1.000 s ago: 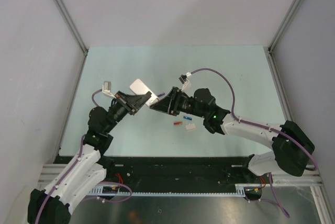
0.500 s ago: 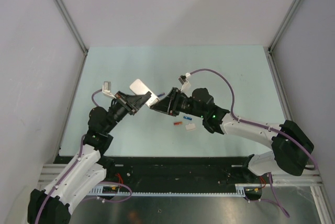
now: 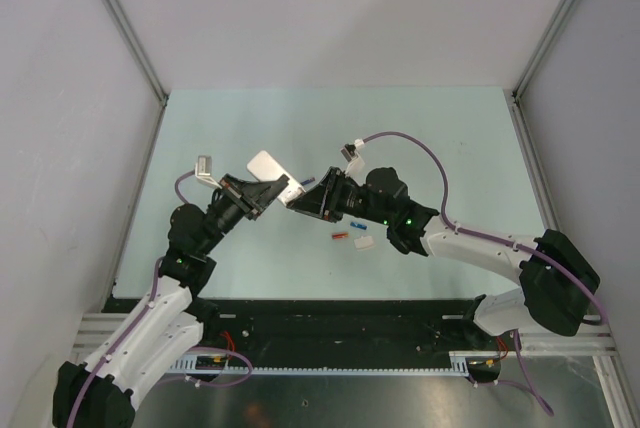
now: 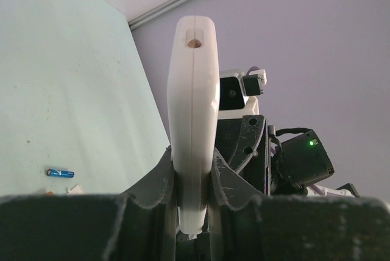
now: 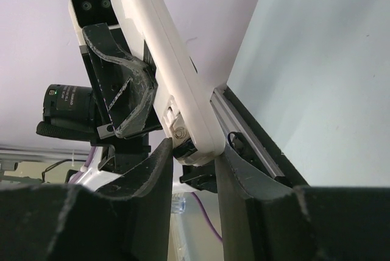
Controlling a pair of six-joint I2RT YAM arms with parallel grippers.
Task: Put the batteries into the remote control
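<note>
Left fingers tight on remote control; right fingers possibly against it

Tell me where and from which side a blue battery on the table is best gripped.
Around its middle, from straight above: the blue battery lies flat on the table, a slim cylinder, so pinching across its narrow width probably suits.

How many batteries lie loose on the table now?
3: the blue battery beyond the white cover piece, the orange-red battery left of that piece, another blue battery by the remote's end. Others may be hidden.
</note>
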